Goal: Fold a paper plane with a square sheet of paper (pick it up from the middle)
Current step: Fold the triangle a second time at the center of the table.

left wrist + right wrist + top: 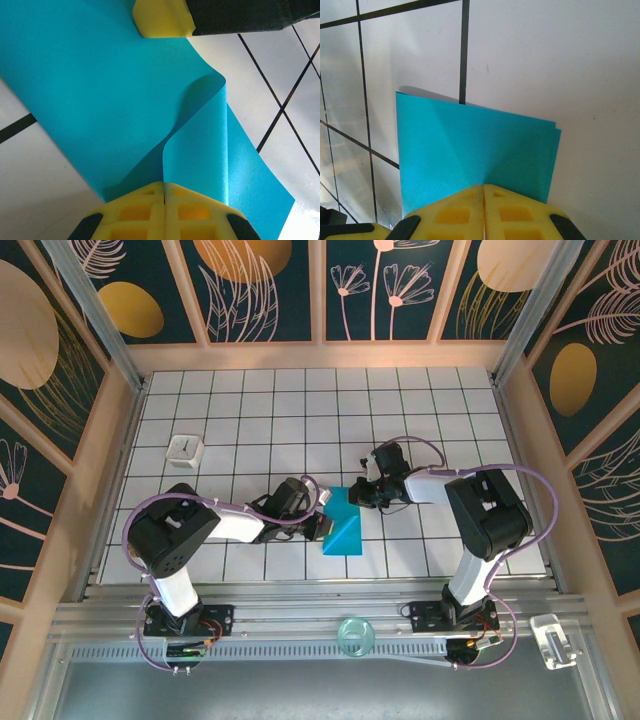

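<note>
The square sheet of paper [342,525] lies folded on the white grid table [300,420] between my two arms. In the left wrist view the teal sheet [90,90] has a flap curling up, and its edge runs into the seam of my left gripper [164,186], which is shut on it. My left gripper [320,523] sits at the paper's left side. My right gripper [362,494] is at the paper's far right corner. Its jaws [483,188] are shut, with the tips near the far edge of the two-layer sheet [470,145]. One right finger [162,20] rests on the paper.
A small white cube [185,449] stands at the left of the table. A clear round dish [352,636] and a clear block [553,639] lie on the metal rail in front. Wooden frame walls close in the table on three sides.
</note>
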